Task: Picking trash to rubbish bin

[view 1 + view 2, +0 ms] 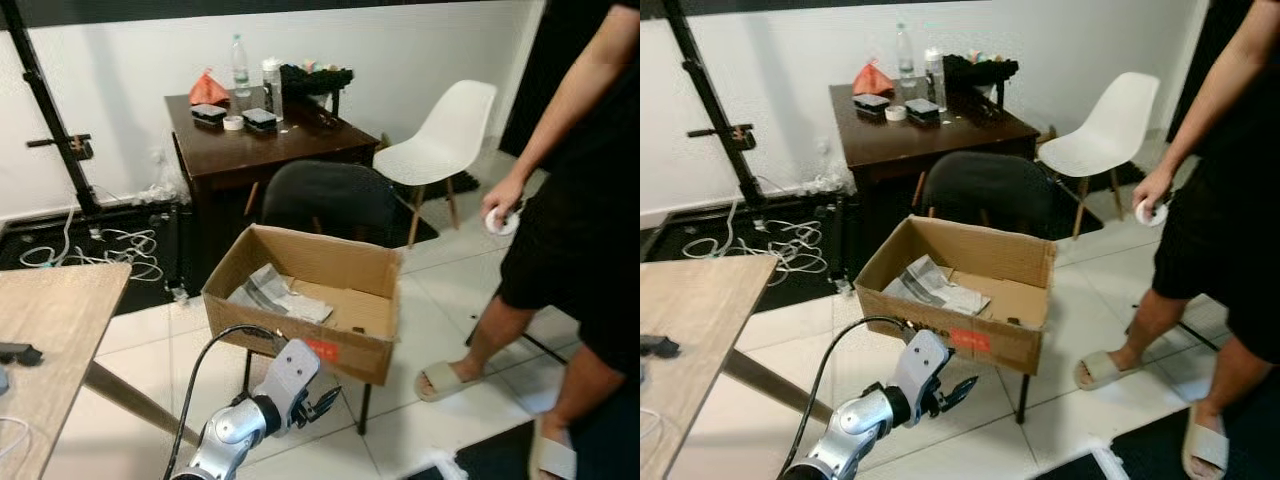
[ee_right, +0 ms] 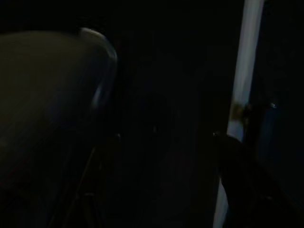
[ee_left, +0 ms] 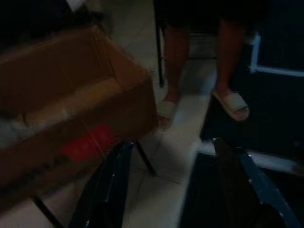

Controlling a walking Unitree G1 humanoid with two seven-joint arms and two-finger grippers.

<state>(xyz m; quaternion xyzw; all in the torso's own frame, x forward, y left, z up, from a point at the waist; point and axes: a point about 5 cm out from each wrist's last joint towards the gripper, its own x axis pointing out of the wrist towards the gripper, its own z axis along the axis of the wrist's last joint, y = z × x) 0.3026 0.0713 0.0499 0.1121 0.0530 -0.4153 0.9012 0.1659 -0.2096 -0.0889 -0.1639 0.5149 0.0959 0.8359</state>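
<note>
1. The left gripper (image 1: 322, 403) hangs low in front of the cardboard box (image 1: 345, 345), just below its near wall, with its fingers (image 3: 109, 190) spread apart and nothing between them.
2. The box is the landmark. It sits on a dark chair (image 1: 330, 200), open at the top, with a red label (image 1: 320, 349) on the near wall. Crumpled paper (image 1: 270, 292) already lies inside at its left end.
3. I judge this box to be the rubbish bin, though nothing marks it as one.
4. The right gripper's wrist view is very dark; I cannot tell how its fingers stand.
5. To the right of the box stands a person (image 1: 585, 200) in sandals, one hand (image 1: 500, 200) holding a small white thing (image 1: 500, 222), perhaps a roll of tape or a wad of trash; it is too small to tell.
6. Behind the box a dark tabletop (image 1: 260, 135) carries bottles (image 1: 256, 75), a tape roll (image 1: 233, 122) and other small things. A white chair (image 1: 445, 140) stands behind the box to its right.
7. A light wooden tabletop (image 1: 50, 320) lies left of the box.
8. The step in hand seems to be finding the next piece of trash, as the left gripper is empty.
9. To do it well, the arm should draw clear of the box wall before swinging, so the chair is not nudged, and keep well away from the person's legs.
</note>
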